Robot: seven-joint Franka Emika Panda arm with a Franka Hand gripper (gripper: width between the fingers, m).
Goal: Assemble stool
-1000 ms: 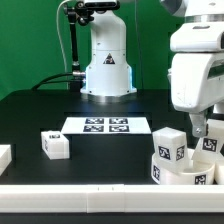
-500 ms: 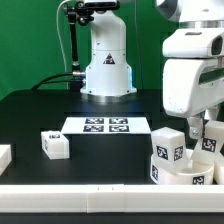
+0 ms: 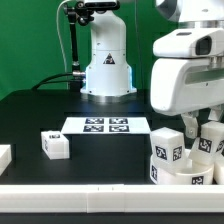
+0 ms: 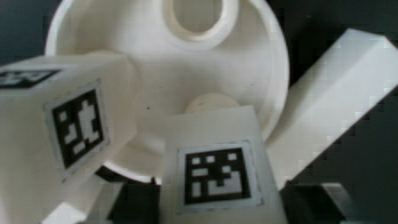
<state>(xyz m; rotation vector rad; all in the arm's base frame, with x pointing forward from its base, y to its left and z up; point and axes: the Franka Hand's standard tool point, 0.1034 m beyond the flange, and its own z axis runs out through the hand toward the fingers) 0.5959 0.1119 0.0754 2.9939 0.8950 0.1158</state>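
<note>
My pincer (image 4: 217,198) hangs low over the seat (image 3: 185,170), a round white ring with a hole in the middle. The seat lies on the black worktop (image 3: 30,115) at the exterior view's right, close to the front edge.

In the wrist view a tagged leg (image 4: 222,165) stands between my two dark fingers (image 4: 103,198), one on each side of it. The fingers press against the leg. The fingertips are cut off at the picture's edge, but I grip the leg. From outside, the fingers show below my bulky white wrist.

A second leg (image 3: 167,143) stands upright at the part of the seat nearer the exterior view's left, its tag facing the camera.

A loose leg (image 3: 55,145) sits on the worktop toward the exterior view's left, well apart from the seat. The marker board (image 3: 107,125) lies flat farther back, between the two. The end of a plain white bar (image 3: 4,157) shows at the far left edge of that view.
</note>
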